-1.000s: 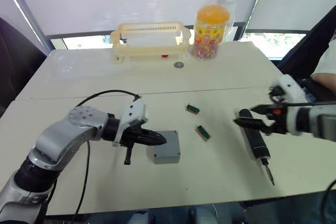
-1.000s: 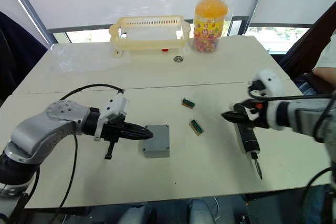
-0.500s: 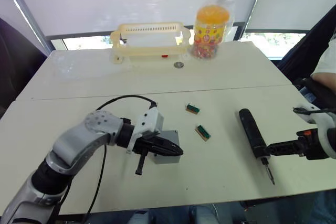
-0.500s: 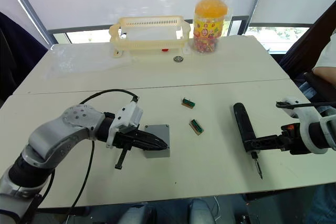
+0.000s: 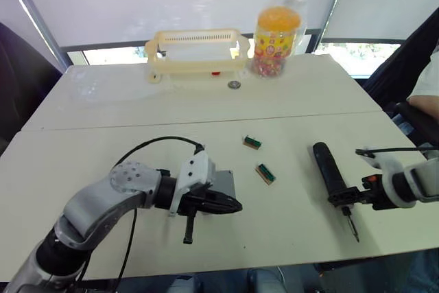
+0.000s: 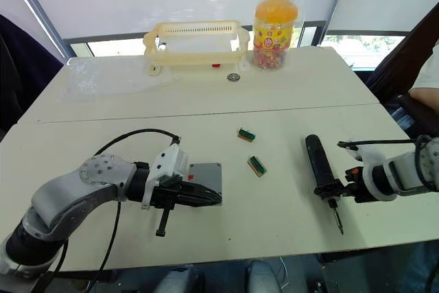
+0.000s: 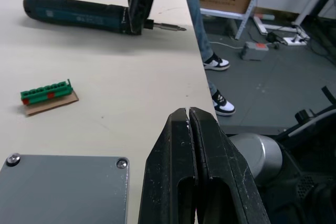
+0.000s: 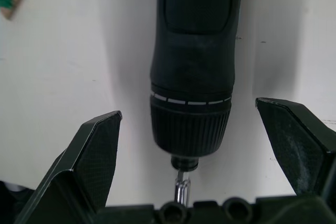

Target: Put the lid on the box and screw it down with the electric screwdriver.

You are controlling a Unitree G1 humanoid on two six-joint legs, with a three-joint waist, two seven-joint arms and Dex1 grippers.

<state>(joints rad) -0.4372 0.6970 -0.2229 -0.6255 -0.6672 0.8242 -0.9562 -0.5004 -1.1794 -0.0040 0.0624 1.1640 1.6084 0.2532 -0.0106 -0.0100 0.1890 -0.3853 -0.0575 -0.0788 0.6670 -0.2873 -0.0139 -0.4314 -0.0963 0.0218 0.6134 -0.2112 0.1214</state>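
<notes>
The grey box (image 6: pixel 209 176) sits at the table's front middle. Its flat grey lid (image 7: pixel 63 187) lies on top, with screw heads at two corners. My left gripper (image 5: pixel 236 205) is shut and empty, and it lies low across the box's near edge, pointing right. The black-and-blue electric screwdriver (image 5: pixel 329 169) lies flat at the right, bit toward the front edge. My right gripper (image 8: pixel 188 111) is open. Its two fingers stand on either side of the screwdriver's ribbed collar, not touching it.
Two small green blocks (image 5: pixel 252 143) (image 5: pixel 265 173) lie between box and screwdriver. At the back stand a cream slotted basket (image 5: pixel 195 49), a jar of sweets (image 5: pixel 276 32) and a small round disc (image 5: pixel 234 84). A person's sleeve (image 5: pixel 426 87) shows far right. The table's front edge is close.
My left gripper slid right over the box, staying shut. My right gripper left the screwdriver's rear end, swung out to the right, then came in around the collar near the bit.
</notes>
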